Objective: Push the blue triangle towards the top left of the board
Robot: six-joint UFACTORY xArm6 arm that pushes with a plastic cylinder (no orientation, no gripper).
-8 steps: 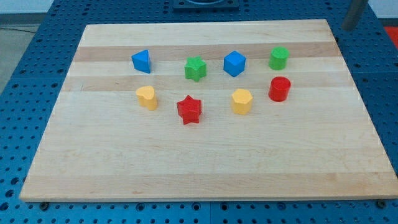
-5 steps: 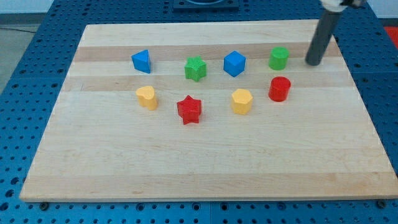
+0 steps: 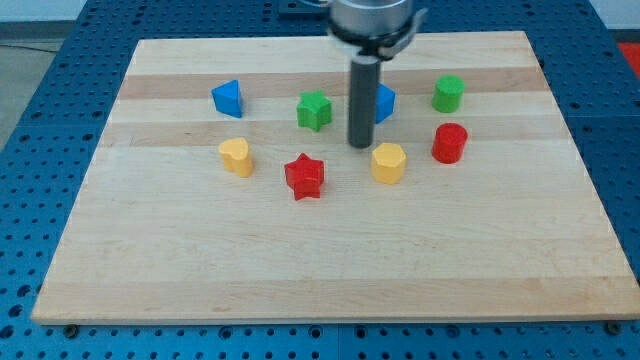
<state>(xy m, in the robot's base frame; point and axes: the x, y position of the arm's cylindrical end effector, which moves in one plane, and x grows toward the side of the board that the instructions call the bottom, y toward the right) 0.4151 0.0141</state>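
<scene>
No container shows anywhere; the only thing bearing others is the wooden board [image 3: 330, 260], and eight small blocks stand loose on it.

Counted by colour, there are two of each. Blue: the blue triangle [image 3: 228, 98] at the view's upper left of the group, and a blue cube [image 3: 384, 101] partly hidden behind the rod. Green: a green star [image 3: 314, 110] between the two blues, and a green cylinder [image 3: 448, 94] at the view's right end of the upper row. Yellow: a yellow heart-like block [image 3: 236, 156] just below the triangle, and a yellow hexagonal block [image 3: 389, 162]. Red: a red star [image 3: 304, 176] and a red cylinder [image 3: 450, 143].

The arm ends in a plain dark rod with nothing to open or close, and it holds nothing. My tip [image 3: 361, 146] sits on the board between the green star and the blue cube, just above and left of the yellow hexagonal block, touching none that I can make out. It is well apart from the blue triangle, which stands untouched.

The board is pale, striped wood lying on a blue perforated table [image 3: 40, 120].
</scene>
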